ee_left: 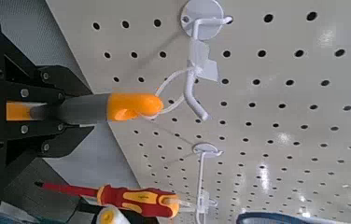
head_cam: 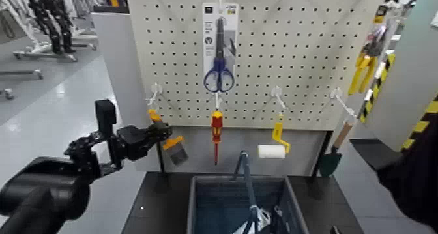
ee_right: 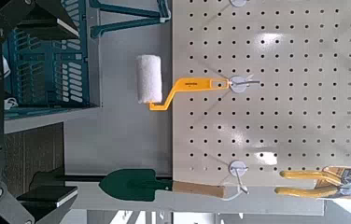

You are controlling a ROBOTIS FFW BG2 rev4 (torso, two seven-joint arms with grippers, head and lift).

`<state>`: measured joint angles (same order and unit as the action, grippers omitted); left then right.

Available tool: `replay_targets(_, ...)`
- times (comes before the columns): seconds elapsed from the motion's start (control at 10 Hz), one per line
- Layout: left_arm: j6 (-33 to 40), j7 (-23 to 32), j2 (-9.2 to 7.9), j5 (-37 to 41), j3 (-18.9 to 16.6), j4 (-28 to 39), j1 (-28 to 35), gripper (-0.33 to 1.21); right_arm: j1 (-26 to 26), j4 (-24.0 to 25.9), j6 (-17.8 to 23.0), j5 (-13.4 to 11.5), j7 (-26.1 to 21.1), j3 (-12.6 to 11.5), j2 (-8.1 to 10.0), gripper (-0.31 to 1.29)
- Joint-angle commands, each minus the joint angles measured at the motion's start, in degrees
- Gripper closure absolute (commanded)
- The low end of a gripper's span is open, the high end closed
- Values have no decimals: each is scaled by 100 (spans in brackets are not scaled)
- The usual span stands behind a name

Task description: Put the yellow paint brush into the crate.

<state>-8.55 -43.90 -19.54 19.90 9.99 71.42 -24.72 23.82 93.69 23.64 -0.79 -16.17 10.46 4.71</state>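
Note:
The yellow paint brush [head_cam: 171, 144] hangs at the left of the pegboard, orange handle up, dark bristles down. My left gripper [head_cam: 158, 130] is shut on its handle. In the left wrist view the handle's orange tip [ee_left: 133, 105] sticks out past the black fingers [ee_left: 34, 86], and its white loop still sits on the white hook [ee_left: 199, 93]. The dark blue-grey crate [head_cam: 193, 207] stands on the table below the board's middle; it also shows in the right wrist view [ee_right: 48, 58]. My right gripper [ee_right: 29, 112] is open and empty, held back on the right, facing the board.
On the pegboard [head_cam: 293, 47] hang blue scissors [head_cam: 219, 70], a red-and-yellow screwdriver [head_cam: 216, 129], a yellow-handled roller [head_cam: 272, 150] and a green trowel [head_cam: 330, 161]. A dark handled tool [head_cam: 246, 178] and white items lie in the crate. The black table [head_cam: 160, 207] bears the crate.

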Motion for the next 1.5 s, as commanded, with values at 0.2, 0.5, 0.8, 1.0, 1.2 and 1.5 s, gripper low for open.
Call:
replay_targets(0.2, -445, 57, 144, -3, -358, 1207, 529, 118, -1, -17, 0, 18, 0, 9, 4, 13)
replay_targets(0.5, -771, 101, 258, 155, -490, 1963, 802, 118, -1, -17, -9, 35, 0, 9, 4, 13)
replay_targets(0.8, -859, 153, 328, 981, -349, 2156, 995, 118, 8, -17, 0, 44, 0, 9, -5, 13)
replay_targets(1.0, -832, 189, 372, 1473, -76, 2033, 1056, 118, -1, -17, 0, 53, 0, 9, -5, 13)
replay_targets(1.2, -674, 215, 416, 1851, 266, 1717, 1065, 118, -1, -26, 0, 53, 0, 9, -14, 13)
replay_targets(1.5, -700, 233, 434, 2018, 574, 1418, 1039, 118, -1, -35, 26, 53, 0, 9, -14, 13)
